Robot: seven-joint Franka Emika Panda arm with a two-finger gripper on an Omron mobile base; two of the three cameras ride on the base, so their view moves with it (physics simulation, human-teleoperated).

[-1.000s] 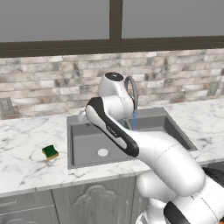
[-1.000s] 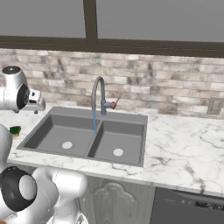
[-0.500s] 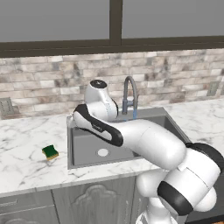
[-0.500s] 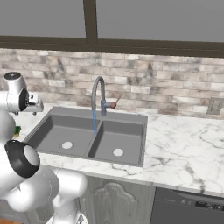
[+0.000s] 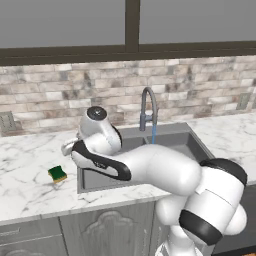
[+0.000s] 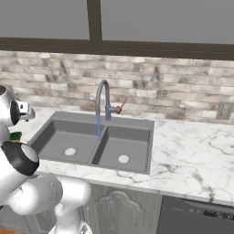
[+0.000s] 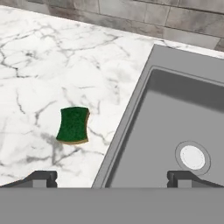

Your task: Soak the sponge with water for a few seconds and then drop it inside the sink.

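**Sponge on the counter, water running, fingers spread wide and empty**

The marble counter (image 5: 30,187) runs along the brick back wall (image 5: 45,95), under a dark-framed window (image 6: 93,23). Set into it is the sink (image 6: 103,121), a dark grey double basin with a round pale drain in each half; the left edge of its left basin and one drain show in the hand view as well (image 7: 140,109). The white arm (image 5: 150,167) reaches across the front of the sink toward the left, its wrist over the sink's left edge.

At the far rim, between the two basins, stands the curved grey faucet (image 6: 103,98). From its spout the water (image 6: 99,128) falls as a thin pale blue stream into the sink near the divider.

The sponge (image 5: 57,174) lies flat on the counter just left of the sink, green side up with the yellow layer showing at its edge, apart from the rim. In the hand view it sits (image 7: 73,125) left of the basin's edge, with bare marble around it.

The fingers (image 7: 111,178) stand wide apart, one tip at each lower side of the hand view, holding nothing. They hang above the counter and sink edge; the sponge lies beyond the left tip, not touched by either one.
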